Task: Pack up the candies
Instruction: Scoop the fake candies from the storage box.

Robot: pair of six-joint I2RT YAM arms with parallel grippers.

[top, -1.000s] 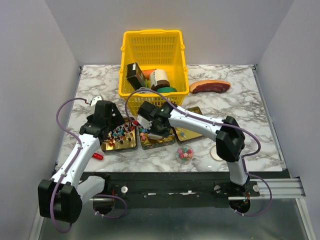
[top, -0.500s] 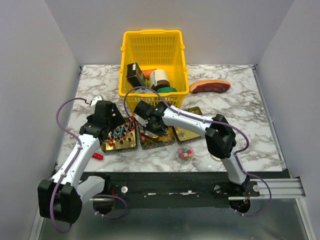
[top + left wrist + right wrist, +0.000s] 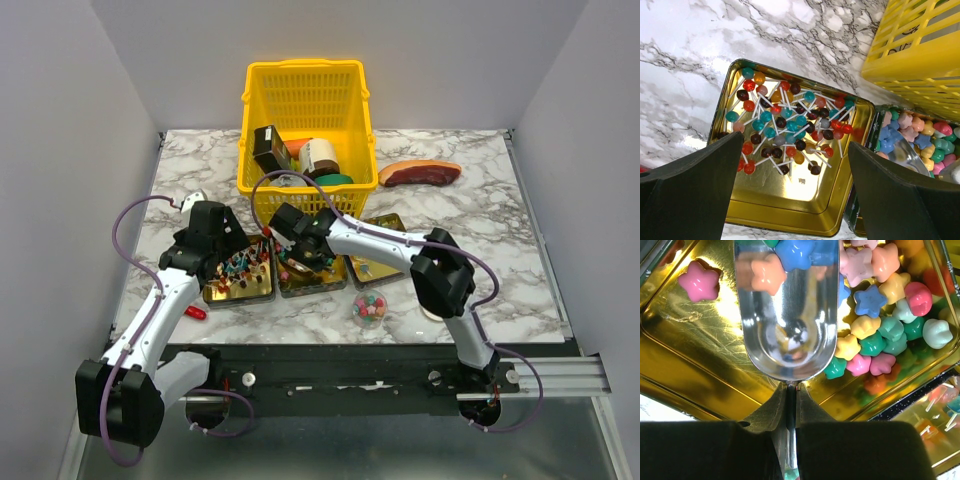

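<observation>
The right fingers (image 3: pixel 807 407) are clamping together on the thin handle of a metal scoop (image 3: pixel 787 320). Its long axis is running straight away from them, and its bowl is pointing out over the middle gold tin (image 3: pixel 700 365). A few star-shaped candies (image 3: pixel 880 325) (blue, peach and pink) are sitting at the far end of the bowl. The rest are lying heaped in the tin beside it, and one pink star is lying alone on the other side.

The left fingers (image 3: pixel 690 190) are standing wide apart, holding nothing, and hovering above the neighbouring tin (image 3: pixel 790 210). In it the lollipops (image 3: pixel 785 125) are lying in a tangle, their white sticks pointing every way. More candies are filling a small clear cup (image 3: pixel 369 308) on the bench (image 3: pixel 500 260), near its front edge. The yellow basket (image 3: pixel 920 50) is standing just behind the tins.
</observation>
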